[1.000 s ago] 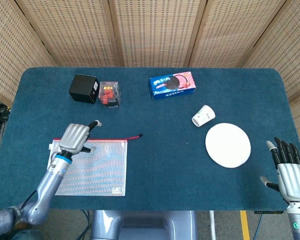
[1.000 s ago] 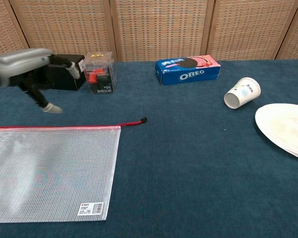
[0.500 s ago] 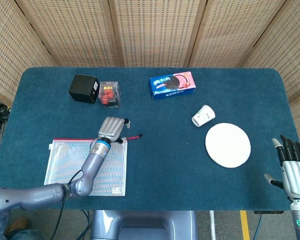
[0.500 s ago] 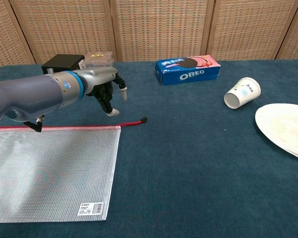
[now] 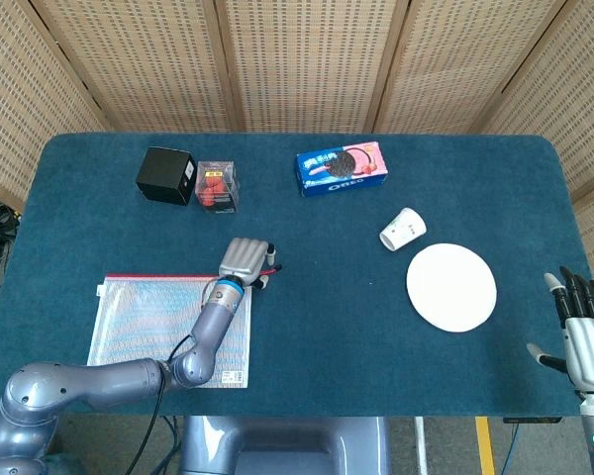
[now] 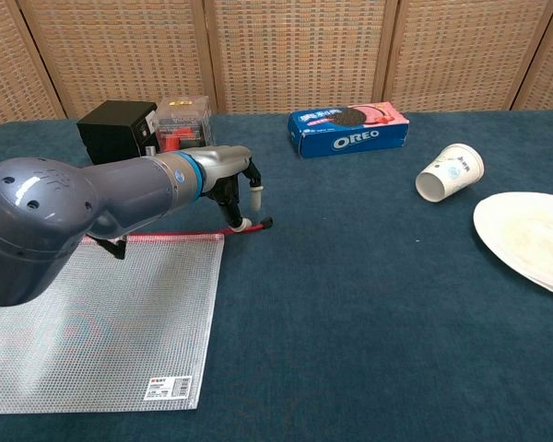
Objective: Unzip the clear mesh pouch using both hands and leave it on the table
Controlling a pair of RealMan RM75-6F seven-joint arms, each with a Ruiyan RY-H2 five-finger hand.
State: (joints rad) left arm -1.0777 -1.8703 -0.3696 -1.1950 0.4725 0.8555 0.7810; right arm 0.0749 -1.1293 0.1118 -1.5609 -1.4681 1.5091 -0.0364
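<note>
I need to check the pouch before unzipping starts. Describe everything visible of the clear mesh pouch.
The clear mesh pouch lies flat on the blue table, near the front left. It is see-through gridded plastic with a red zipper along its far edge, a red pull tab beyond the corner, and a white label. The left hand hovers at the tab; contact is unclear.

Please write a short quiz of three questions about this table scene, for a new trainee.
1. True or false: the paper cup stands upright.
2. Which hand is at the red zipper pull? A) left hand B) right hand
3. Fill in: the Oreo box lies ____ the clear mesh pouch (touching / apart from).

Key:
1. False; it lies on its side, beside the white plate.
2. A; whether its fingers grip the pull cannot be told.
3. Apart from.
</note>
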